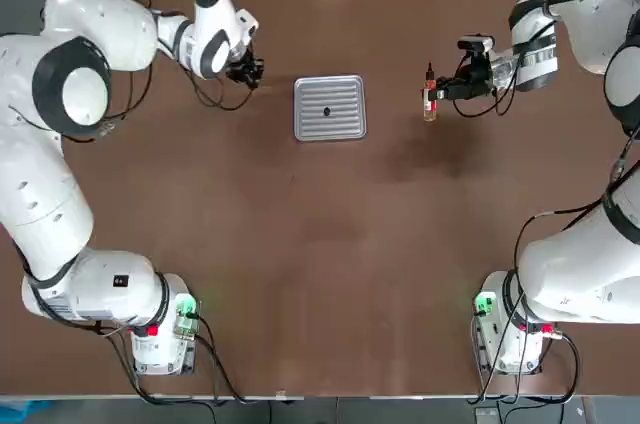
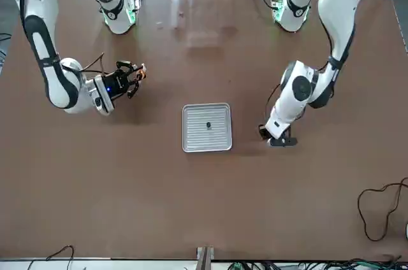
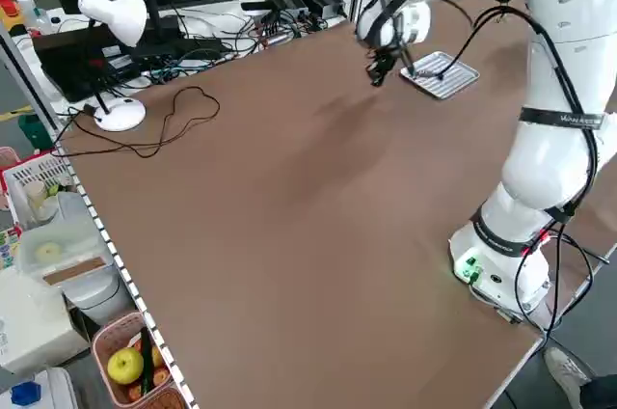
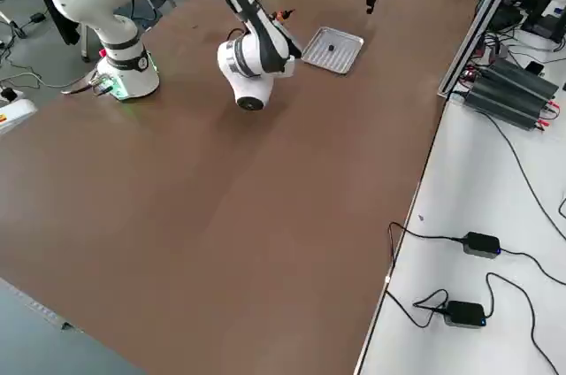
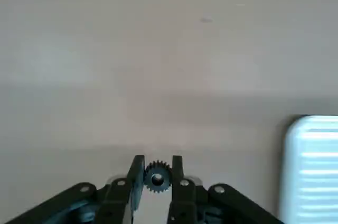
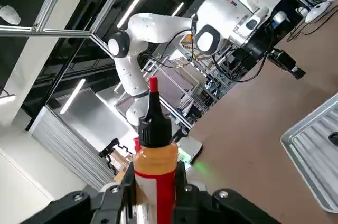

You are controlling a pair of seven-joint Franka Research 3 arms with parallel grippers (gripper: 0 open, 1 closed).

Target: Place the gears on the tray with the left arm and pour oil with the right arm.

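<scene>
Left gripper (image 1: 248, 71) clamped on a gear (image 5: 157, 175), hovering just off the tray's (image 1: 344, 122) left edge, one gear (image 1: 326, 111) already down mid-tray. Needs carrying rightward over the ribs, by the look of it. Right gripper (image 1: 440, 92) pinching the oil (image 1: 429, 101) upright beyond the tray's right side, slightly farther off.

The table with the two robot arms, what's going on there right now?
The left gripper is shut on a gear and sits left of the ribbed metal tray, not yet over it. Another gear already lies on the tray. On the tray's other side, the right gripper is shut on the oil bottle, which is upright with its tip up, so nothing is being poured.
</scene>
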